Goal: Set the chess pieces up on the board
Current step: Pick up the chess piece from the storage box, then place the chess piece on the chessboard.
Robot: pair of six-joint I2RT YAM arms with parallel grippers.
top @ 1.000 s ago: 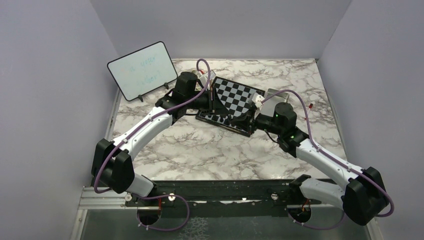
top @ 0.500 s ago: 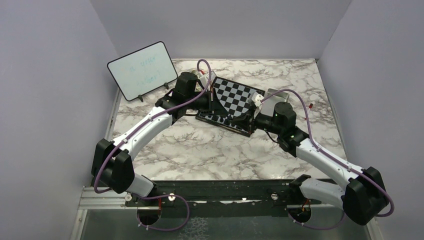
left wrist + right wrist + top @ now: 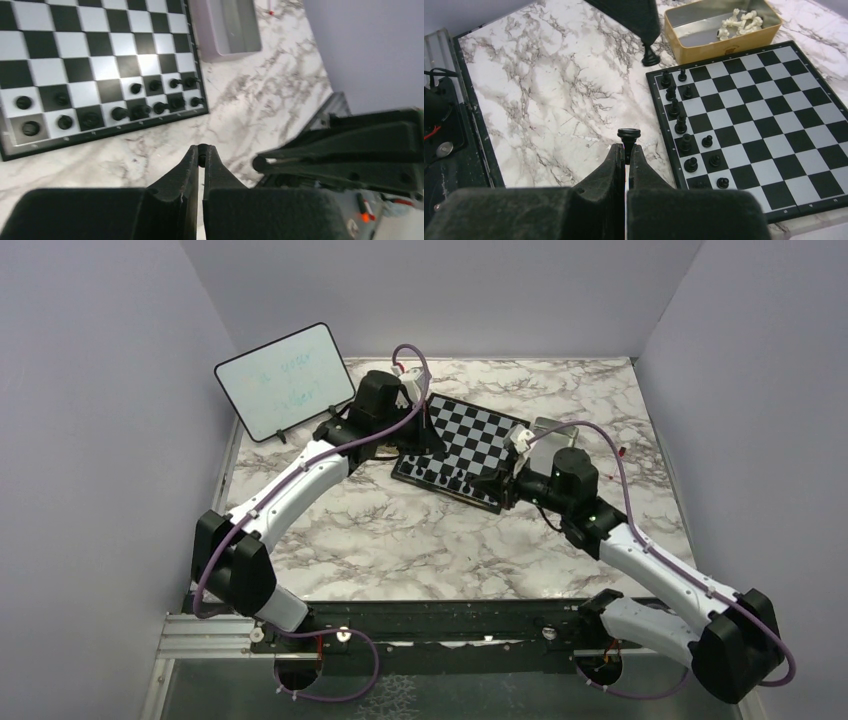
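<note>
Top external view: a white marble table [image 3: 380, 530] veined in grey carries a flat checked board [image 3: 480, 435] with a thin black border. The right wrist view adds a gold rectangular tin [image 3: 724, 42] (small cream pieces [image 3: 739, 22] heaped inside) just beyond the board's corner. It also shows glossy black pieces [image 3: 680, 122] in two rows along the board edge nearest the fingers. The right gripper [image 3: 625, 149] is pinched shut on a flat-topped black piece [image 3: 629, 134], over marble just beside that edge. The left gripper [image 3: 201, 150] is likewise closed on a slim black piece [image 3: 650, 57], off the board's corner, near the tin.
</note>
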